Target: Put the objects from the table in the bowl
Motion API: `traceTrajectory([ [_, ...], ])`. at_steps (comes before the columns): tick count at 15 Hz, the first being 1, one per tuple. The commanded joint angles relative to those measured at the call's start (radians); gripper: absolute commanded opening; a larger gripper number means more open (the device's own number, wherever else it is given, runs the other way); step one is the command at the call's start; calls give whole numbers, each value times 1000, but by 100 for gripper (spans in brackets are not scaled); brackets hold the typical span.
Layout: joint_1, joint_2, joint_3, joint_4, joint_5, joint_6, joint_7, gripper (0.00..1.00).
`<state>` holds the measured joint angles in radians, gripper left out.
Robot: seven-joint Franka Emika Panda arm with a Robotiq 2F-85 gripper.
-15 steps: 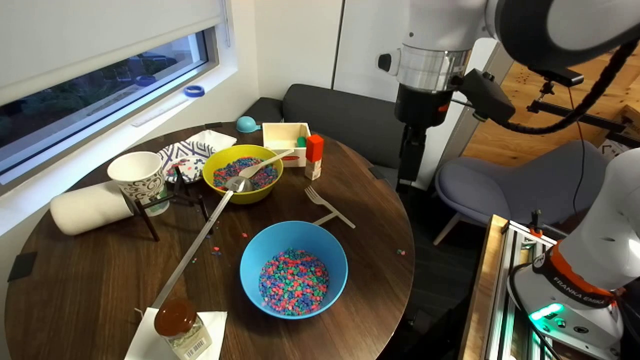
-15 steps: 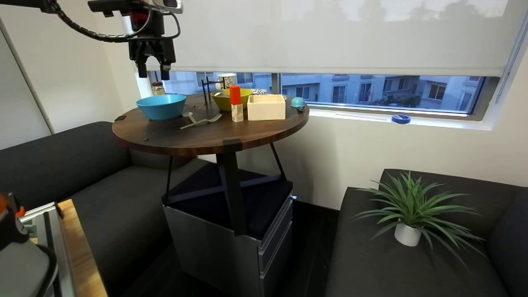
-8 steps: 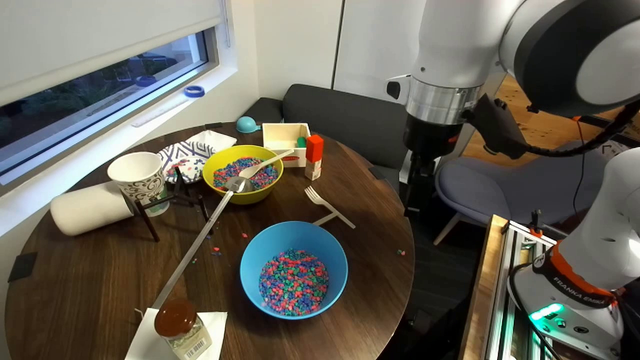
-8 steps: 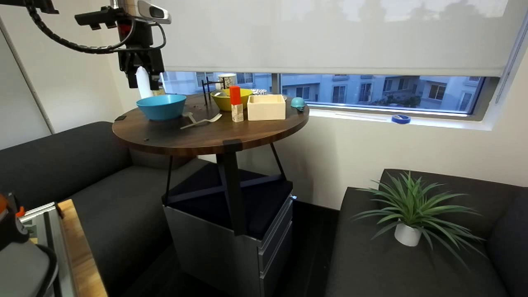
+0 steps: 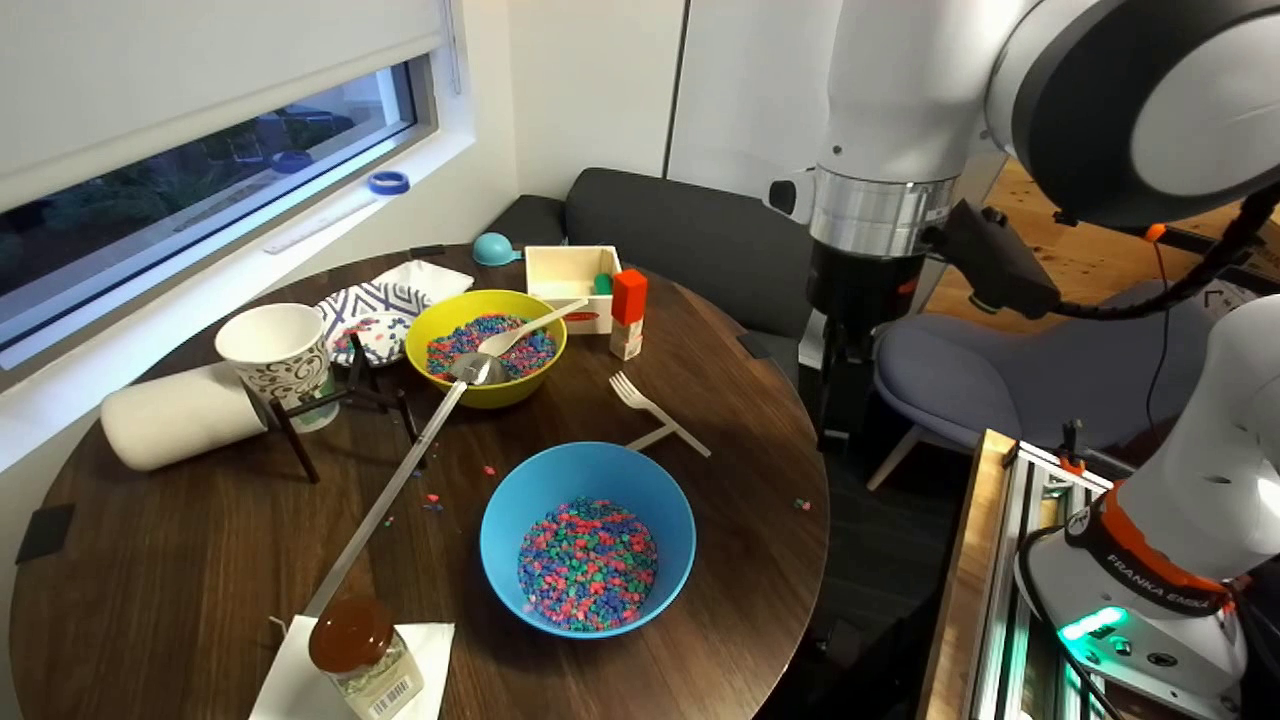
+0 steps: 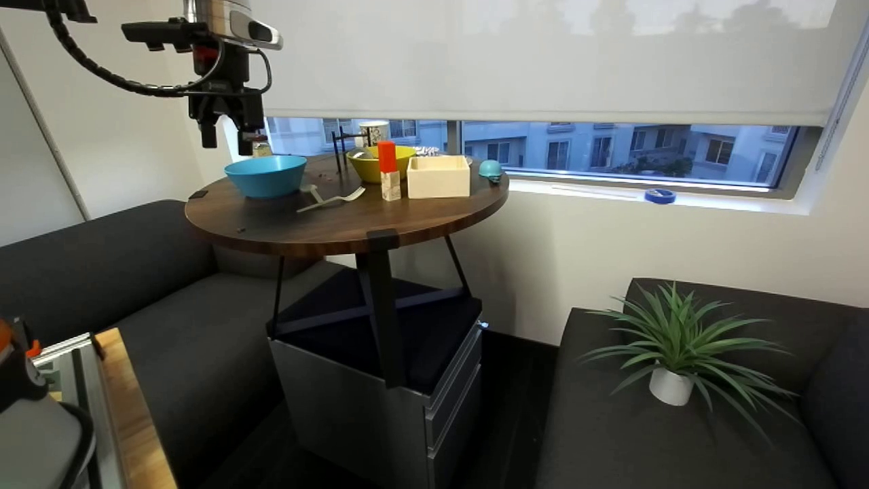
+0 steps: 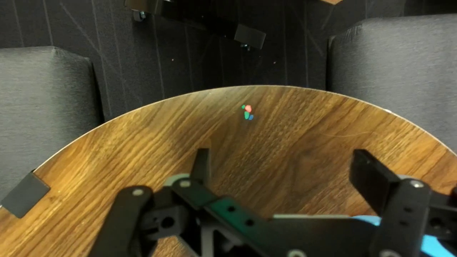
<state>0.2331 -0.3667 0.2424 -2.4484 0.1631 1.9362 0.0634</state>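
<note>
The claw [image 6: 227, 142] is released, its two fingers wide apart with nothing between them, hanging above the round worktop [image 5: 725, 520] near the robot-side edge. I read this as the approach, no grasp yet made. Its likeliest targets are the loose bits [image 7: 247, 109] just inside that edge; the fork [image 5: 660, 412], further in, could be meant instead, I cannot tell which. The next move would be to centre over one, come straight down and close. Bits that small call for fingertips almost on the worktop, and they may well skid.

The blue bowl [image 5: 590, 472], probably the goal, stands in from the same edge, holding a heap of similar bits.

Deeper in comes the yellow bowl [image 5: 490, 397], with a spoon [image 5: 532, 329] and the head of a long ladle [image 5: 388, 497] in it. The jar [image 5: 362, 655] sits on a napkin [image 5: 432, 648] by one side edge, and the box [image 6: 438, 180], a red-capped block [image 5: 628, 312] just beside it, near the opposite one. A cup [image 5: 280, 352] and a white roll [image 5: 185, 415] are towards the window edge.

Past the worktop, a blind [image 6: 516, 61] covers the upper part of the window [image 6: 638, 163]; tape [image 6: 660, 196] lies on the sill [image 6: 570, 191]. A plant [image 6: 679, 343] stands on a dark sofa [image 6: 590, 435].
</note>
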Motion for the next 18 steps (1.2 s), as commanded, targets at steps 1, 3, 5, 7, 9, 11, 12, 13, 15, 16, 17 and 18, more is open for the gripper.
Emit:
traceTrajectory([
  [1, 4, 29, -28, -4, 48, -79, -23, 100],
  [3, -2, 50, -37, -5, 52, -111, -24, 100],
  [5, -14, 79, -41, -10, 37, -125, -8, 100],
  [7, -24, 114, -45, -16, 34, -116, -1, 100],
  [9, -33, 156, -46, -18, 30, -95, 6, 100],
  [11, -36, 199, -51, -9, 46, -83, -12, 100],
  [12, -38, 219, -50, -4, 38, -78, -8, 100],
  [13, -40, 238, -51, -2, 40, -67, -4, 100],
  [15, -45, 263, -53, 3, 38, -48, 5, 100],
  [16, -48, 274, -56, 6, 45, -42, 2, 100],
  [17, -49, 286, -58, 10, 49, -38, 0, 100],
  [18, -49, 298, -59, 16, 57, -38, -1, 100],
])
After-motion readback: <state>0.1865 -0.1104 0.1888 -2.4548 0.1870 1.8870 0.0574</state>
